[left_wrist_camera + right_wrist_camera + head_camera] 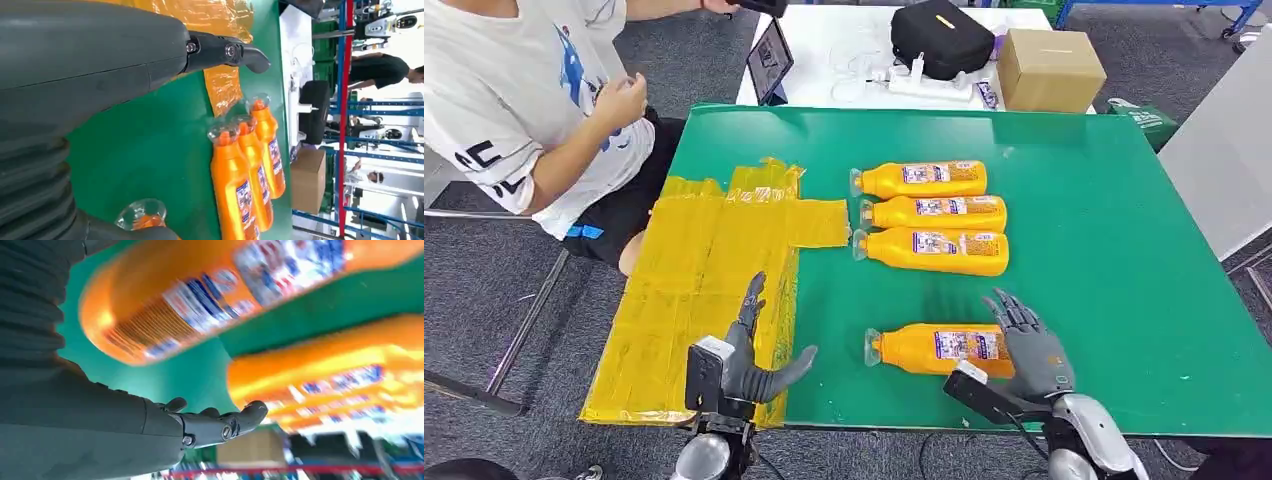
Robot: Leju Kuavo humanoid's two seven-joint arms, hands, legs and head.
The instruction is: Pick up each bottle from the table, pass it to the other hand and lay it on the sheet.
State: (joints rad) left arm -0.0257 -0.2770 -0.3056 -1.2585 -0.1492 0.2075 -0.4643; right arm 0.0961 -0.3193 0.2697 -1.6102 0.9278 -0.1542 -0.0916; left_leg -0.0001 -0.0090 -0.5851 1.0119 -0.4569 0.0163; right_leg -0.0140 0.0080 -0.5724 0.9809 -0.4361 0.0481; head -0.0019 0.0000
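A green desk (pixel 1124 300) carries four orange plastic bottles lying on their sides, clear caps pointing toward a crinkled yellow sheet (pixel 704 270) taped flat over the desk's edge. Three bottles (pixel 929 215) lie side by side, just beyond the sheet's far corner. The fourth bottle (pixel 936 348) lies alone, nearer the robot than that trio and apart from the sheet.

The right hand (pixel 1032 350) moves above this bottle's base end, fingers (pixel 1012 312) spread apart and not yet wrapped around it. The left hand (pixel 754 365) hovers over the sheet's near edge, fingers apart, holding nothing.

The step in hand looks like grasping the lone bottle. To do it well, the right hand should probably close around the broad labelled body rather than the tapering neck, since the smooth, glossy, rounded plastic could roll or slip, leaving the cap end free for the left hand.

A person (pixel 534 100) sits beside the sheet's far side.
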